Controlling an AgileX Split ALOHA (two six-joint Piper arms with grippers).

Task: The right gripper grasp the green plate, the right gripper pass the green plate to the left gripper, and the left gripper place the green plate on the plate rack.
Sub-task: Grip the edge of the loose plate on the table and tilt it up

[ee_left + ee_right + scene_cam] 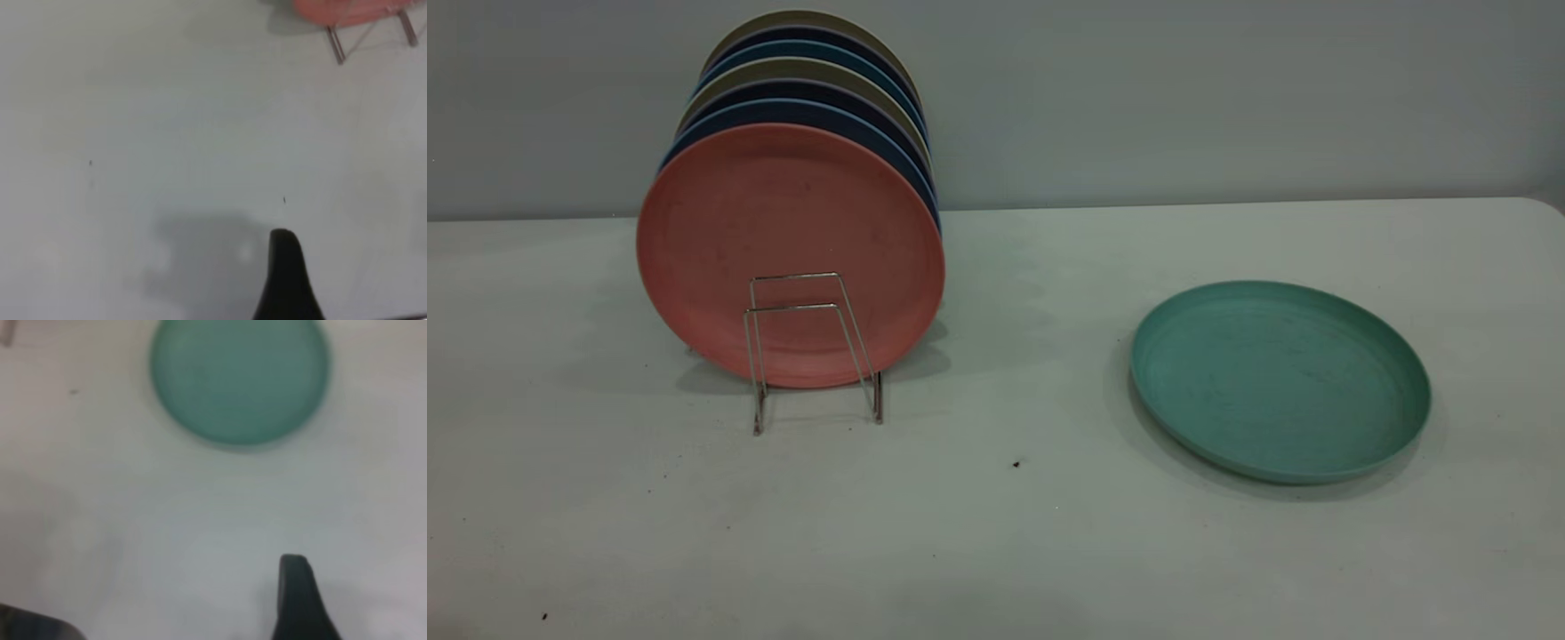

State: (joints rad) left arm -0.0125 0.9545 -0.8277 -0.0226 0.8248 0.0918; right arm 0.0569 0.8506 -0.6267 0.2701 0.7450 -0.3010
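The green plate [1280, 382] lies flat on the white table at the right, apart from everything else. In the right wrist view the green plate [240, 380] lies well ahead of my right gripper [297, 600], which hovers over bare table. The plate rack [814, 347] stands at the left, its front wire loops empty. The rack's feet show in the left wrist view [337, 47], far from my left gripper [287, 280], which is over bare table. Neither gripper shows in the exterior view.
A salmon-pink plate [783, 240] stands upright in the rack, with several dark blue and olive plates [809, 98] behind it. The table [996, 533] ends at a grey wall at the back. Small dark specks [1016, 463] lie on the table.
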